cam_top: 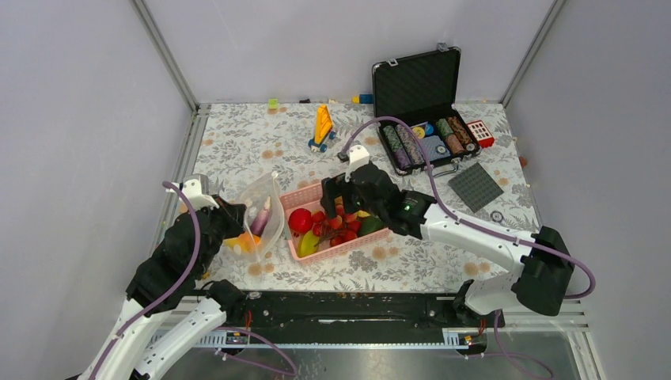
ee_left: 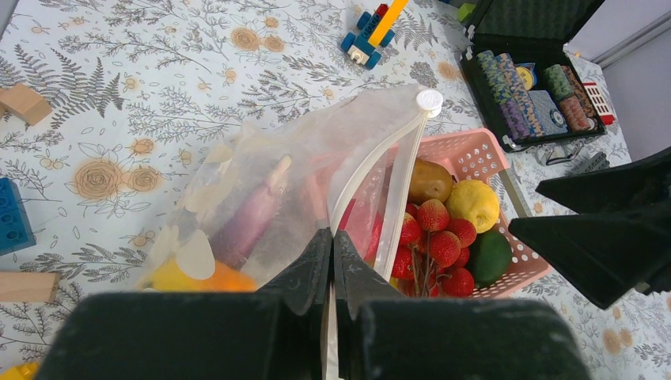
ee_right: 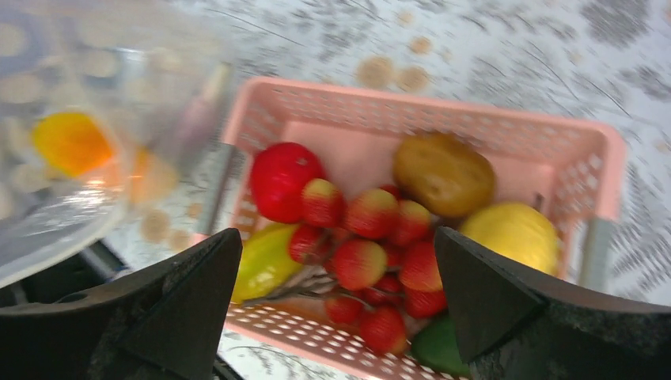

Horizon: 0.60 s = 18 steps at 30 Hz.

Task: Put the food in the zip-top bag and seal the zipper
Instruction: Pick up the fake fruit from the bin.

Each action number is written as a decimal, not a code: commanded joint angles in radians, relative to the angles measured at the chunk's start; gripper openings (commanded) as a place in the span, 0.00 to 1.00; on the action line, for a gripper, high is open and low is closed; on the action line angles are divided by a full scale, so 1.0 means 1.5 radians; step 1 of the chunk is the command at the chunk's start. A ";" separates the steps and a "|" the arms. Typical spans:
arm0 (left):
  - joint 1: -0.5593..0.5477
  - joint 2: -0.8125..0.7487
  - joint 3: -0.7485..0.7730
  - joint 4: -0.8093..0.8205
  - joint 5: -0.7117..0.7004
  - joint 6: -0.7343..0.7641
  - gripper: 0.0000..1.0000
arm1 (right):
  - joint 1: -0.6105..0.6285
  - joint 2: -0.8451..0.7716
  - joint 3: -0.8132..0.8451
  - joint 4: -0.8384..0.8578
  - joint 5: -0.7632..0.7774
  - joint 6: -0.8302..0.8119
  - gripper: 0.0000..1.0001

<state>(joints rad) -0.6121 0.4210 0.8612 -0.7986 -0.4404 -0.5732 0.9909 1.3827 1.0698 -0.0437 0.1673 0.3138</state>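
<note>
My left gripper [ee_left: 332, 261] is shut on the mouth edge of the clear zip-top bag [ee_left: 301, 158], right at its white zipper strip [ee_left: 396, 158], and holds the bag open. The bag [cam_top: 265, 210] holds a purple vegetable [ee_left: 253, 214] and an orange-yellow fruit [ee_left: 198, 277]. My right gripper [ee_right: 339, 269] is open and empty, hovering over the pink basket [ee_right: 411, 99]. In the basket lie a red fruit [ee_right: 281, 178], a bunch of small red berries [ee_right: 372, 237], a brown fruit [ee_right: 443, 174], a yellow lemon [ee_right: 510, 229] and green pieces.
A black case of poker chips [cam_top: 427, 142] stands open at the back right, with a grey studded plate [cam_top: 475, 187] beside it. A yellow and blue toy [cam_top: 322, 127] stands behind the basket. Wooden blocks [ee_left: 24, 103] and a blue brick [ee_left: 12, 214] lie left of the bag.
</note>
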 commanded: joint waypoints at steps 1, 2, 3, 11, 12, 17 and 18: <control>0.006 0.000 -0.003 0.034 0.014 0.003 0.00 | -0.021 0.005 0.013 -0.147 0.153 0.057 1.00; 0.006 0.000 -0.002 0.034 0.015 0.004 0.00 | -0.024 0.014 0.019 -0.173 0.193 0.082 1.00; 0.006 -0.001 -0.002 0.034 0.015 0.004 0.00 | -0.028 0.025 0.027 -0.197 0.227 0.117 1.00; 0.010 0.003 -0.001 0.034 0.030 0.005 0.00 | -0.040 0.123 0.084 -0.298 0.364 0.376 1.00; 0.011 0.003 -0.002 0.034 0.033 0.004 0.00 | -0.040 0.137 0.091 -0.299 0.362 0.392 1.00; 0.012 0.003 -0.002 0.036 0.035 0.005 0.00 | -0.041 0.181 0.104 -0.301 0.377 0.528 1.00; 0.012 0.003 -0.002 0.036 0.034 0.005 0.00 | -0.041 0.184 0.098 -0.295 0.383 0.558 1.00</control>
<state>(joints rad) -0.6010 0.4210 0.8612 -0.7986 -0.4107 -0.5732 0.9356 1.6382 1.1896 -0.4694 0.6449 0.9047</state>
